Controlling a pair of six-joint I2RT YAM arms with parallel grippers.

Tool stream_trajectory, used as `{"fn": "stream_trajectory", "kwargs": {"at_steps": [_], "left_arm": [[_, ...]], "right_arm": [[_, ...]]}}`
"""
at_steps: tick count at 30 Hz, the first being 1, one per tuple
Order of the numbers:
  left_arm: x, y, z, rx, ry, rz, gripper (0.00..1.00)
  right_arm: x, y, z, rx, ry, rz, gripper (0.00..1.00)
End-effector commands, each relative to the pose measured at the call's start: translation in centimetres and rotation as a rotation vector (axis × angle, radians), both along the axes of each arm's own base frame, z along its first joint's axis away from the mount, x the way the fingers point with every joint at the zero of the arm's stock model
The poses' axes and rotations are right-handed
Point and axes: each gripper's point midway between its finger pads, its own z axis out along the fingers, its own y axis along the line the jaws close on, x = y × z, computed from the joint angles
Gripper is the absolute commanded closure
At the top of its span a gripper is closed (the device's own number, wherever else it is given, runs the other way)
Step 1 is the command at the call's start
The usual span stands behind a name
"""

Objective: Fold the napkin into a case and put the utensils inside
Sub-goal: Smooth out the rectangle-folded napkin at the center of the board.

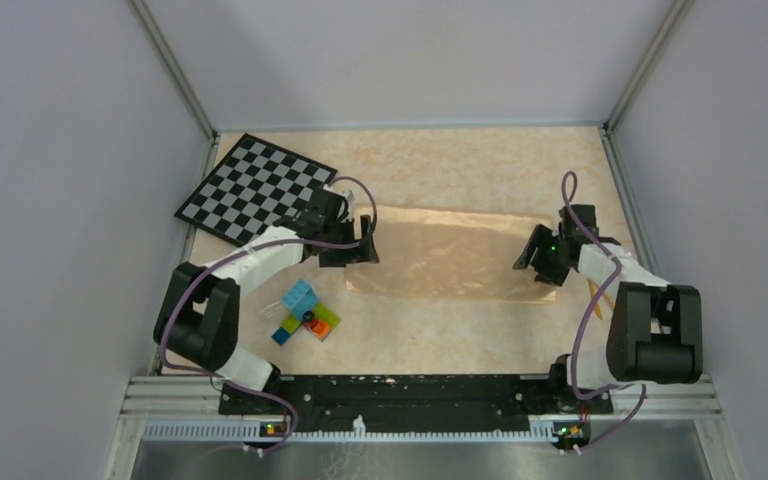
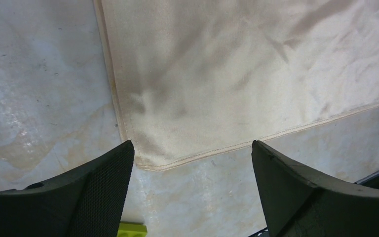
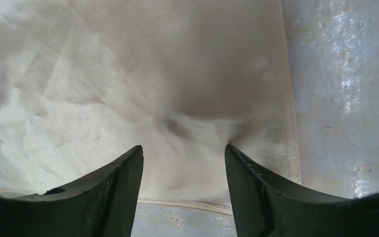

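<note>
Lying flat on the table (image 1: pixel 440 345) as a wide rectangle, the napkin (image 1: pixel 445 255) is best folded by pinching both near corners together and carrying them across evenly, so that the hems are matched. The left gripper (image 2: pixel 192 150) is spread wide astride the near left corner, with nothing held. The right gripper (image 3: pixel 183 150) is parted over the puckered right end, with nothing pinched.

Robot lab; grey enclosure walls (image 1: pixel 60 150), aluminium rail (image 1: pixel 410 431).
</note>
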Motion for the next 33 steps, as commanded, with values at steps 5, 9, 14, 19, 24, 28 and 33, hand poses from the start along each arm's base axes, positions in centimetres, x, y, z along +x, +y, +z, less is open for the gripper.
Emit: {"fn": "stream_trajectory", "kwargs": {"at_steps": [5, 9, 14, 19, 24, 28, 33], "left_arm": [[-1.3, 2.0, -3.0, 0.098, 0.067, 0.031, 0.11], [-0.5, 1.5, -1.8, 0.037, -0.004, 0.038, 0.12], [0.9, 1.1, -0.4, -0.089, -0.022, 0.043, 0.14], [0.4, 0.4, -1.1, -0.209, 0.033, 0.044, 0.18], [-0.5, 1.0, -1.7, -0.218, 0.039, 0.066, 0.29], [-0.7, 2.1, -2.0, -0.18, 0.027, 0.082, 0.35], [-1.0, 2.6, -2.6, -0.167, 0.044, 0.08, 0.35]], "right_arm": [[0.2, 2.0, 1.5, -0.042, -0.057, 0.121, 0.39], [1.5, 6.2, 2.9, 0.04, -0.137, 0.227, 0.39], [4.9, 14.5, 6.1, 0.286, -0.289, 0.318, 0.37], [9.3, 24.5, 7.9, 0.46, -0.361, 0.396, 0.37], [12.4, 32.8, 8.1, 0.494, -0.406, 0.414, 0.38], [14.5, 36.8, 7.7, 0.514, -0.432, 0.402, 0.41], [15.9, 40.5, 6.0, 0.531, -0.401, 0.413, 0.46]]}}
